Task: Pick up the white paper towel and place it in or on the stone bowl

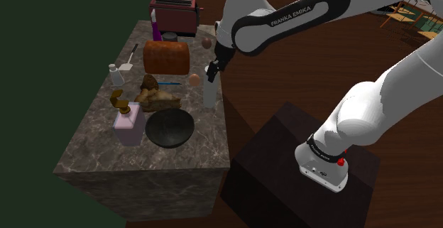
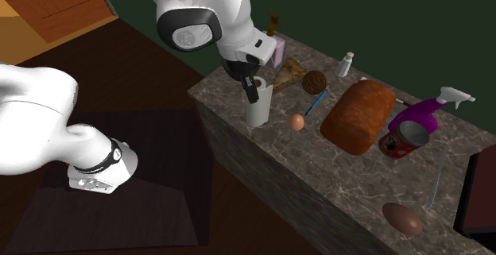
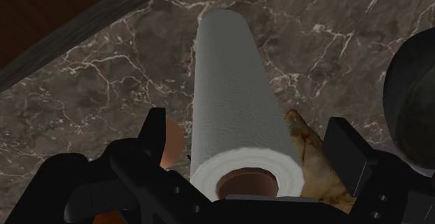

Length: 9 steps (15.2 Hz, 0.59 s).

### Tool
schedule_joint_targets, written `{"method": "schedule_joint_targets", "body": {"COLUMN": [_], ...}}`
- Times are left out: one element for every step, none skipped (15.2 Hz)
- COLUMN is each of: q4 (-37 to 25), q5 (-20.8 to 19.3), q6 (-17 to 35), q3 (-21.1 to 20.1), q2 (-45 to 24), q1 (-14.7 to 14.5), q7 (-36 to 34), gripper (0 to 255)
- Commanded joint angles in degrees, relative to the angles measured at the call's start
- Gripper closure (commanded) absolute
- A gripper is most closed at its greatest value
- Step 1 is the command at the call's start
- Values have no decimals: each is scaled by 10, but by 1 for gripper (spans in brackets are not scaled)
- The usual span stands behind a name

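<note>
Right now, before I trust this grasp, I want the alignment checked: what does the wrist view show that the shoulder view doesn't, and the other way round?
Wrist view: the paper towel roll end-on, its brown core visible, with the tool open, a finger on each side and not touching it. Shoulder view: the dark bowl whole, the bread loaf, the toaster and the stand. Both: the roll upright on the marble table, near its edge, with the egg beside it.
</note>
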State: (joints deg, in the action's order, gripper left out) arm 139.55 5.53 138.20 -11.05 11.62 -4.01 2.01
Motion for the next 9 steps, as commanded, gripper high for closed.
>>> {"method": "schedule_joint_targets", "body": {"q4": [0, 0, 0, 0, 0, 0, 0, 0, 0], "q5": [0, 0, 0, 0, 0, 0, 0, 0, 0], "q6": [0, 0, 0, 0, 0, 0, 0, 0, 0], "q3": [0, 0, 0, 0, 0, 0, 0, 0, 0], "q2": [0, 0, 0, 0, 0, 0, 0, 0, 0], "q1": [0, 0, 0, 0, 0, 0, 0, 0, 0], "q7": [0, 0, 0, 0, 0, 0, 0, 0, 0], "gripper": [0, 0, 255, 255, 255, 255, 255, 255, 255]}}
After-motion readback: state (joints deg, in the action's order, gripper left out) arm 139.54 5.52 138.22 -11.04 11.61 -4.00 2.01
